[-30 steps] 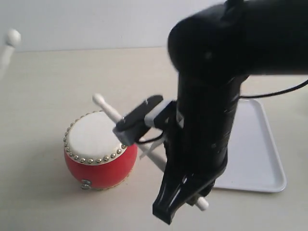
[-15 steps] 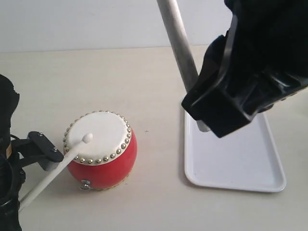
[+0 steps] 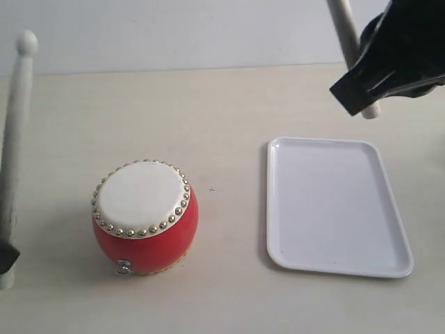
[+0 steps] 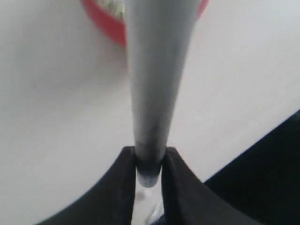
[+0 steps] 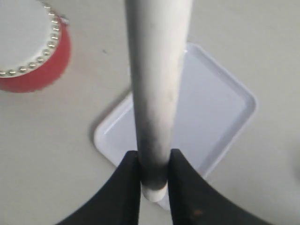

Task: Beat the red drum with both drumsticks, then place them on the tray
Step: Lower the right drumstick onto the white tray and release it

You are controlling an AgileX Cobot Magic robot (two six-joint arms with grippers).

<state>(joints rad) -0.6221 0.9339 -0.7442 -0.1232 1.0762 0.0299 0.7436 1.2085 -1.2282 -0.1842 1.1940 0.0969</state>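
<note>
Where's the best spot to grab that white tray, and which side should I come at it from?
Probably the raised rim of the tray, midway along the long edge facing the red drum. Come from above, one jaw inside, one outside: the tray lies flat on the table, so only the rim stands up to pinch.

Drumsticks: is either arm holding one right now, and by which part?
Both. The left jaws pinch the left drumstick just above its butt end; the right jaws pinch the right drumstick likewise, a short stub showing past them.
</note>
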